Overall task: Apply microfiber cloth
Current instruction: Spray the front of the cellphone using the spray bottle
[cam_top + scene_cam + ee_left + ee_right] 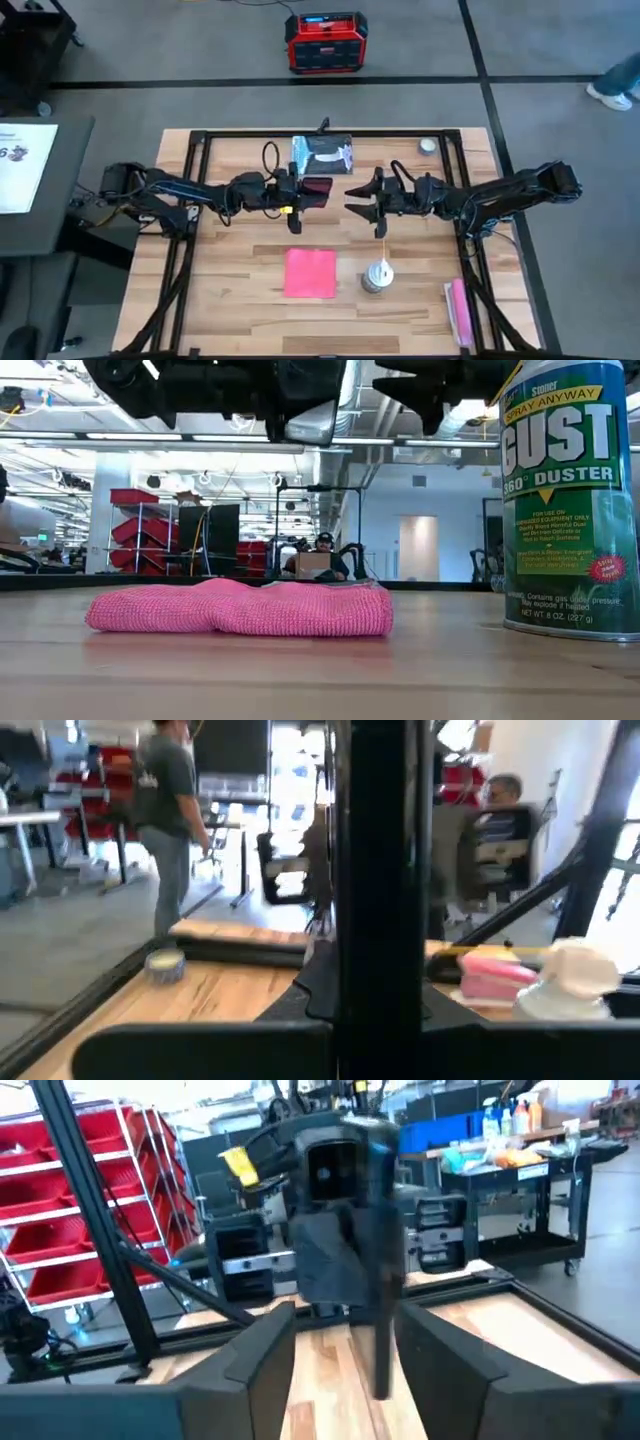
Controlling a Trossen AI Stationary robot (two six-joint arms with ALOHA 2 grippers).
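The pink microfiber cloth (310, 272) (240, 610) lies flat on the wooden table, near the middle front. Above the table's centre, my left gripper (298, 192) is shut on a black phone (319, 188) (380, 870). The phone sticks out toward my right gripper (352, 200) (345, 1355). That gripper stands open just right of the phone's free end (375, 1340) and touches nothing. Both grippers hang well above the cloth, at the top of the low view. My left gripper pinches the phone's left end (306, 190) between its two fingers, coming level from the table's left. The phone is lifted clear of the table and reaches out past the fingers toward the right. In the wrist view it shows edge-on.
A Dust duster spray can (378, 275) (570, 500) stands just right of the cloth. A narrow pink oblong (458, 310) lies at the front right. A silvery packet (323, 155) and a small round tin (428, 146) sit at the back. A black frame (200, 135) borders the table.
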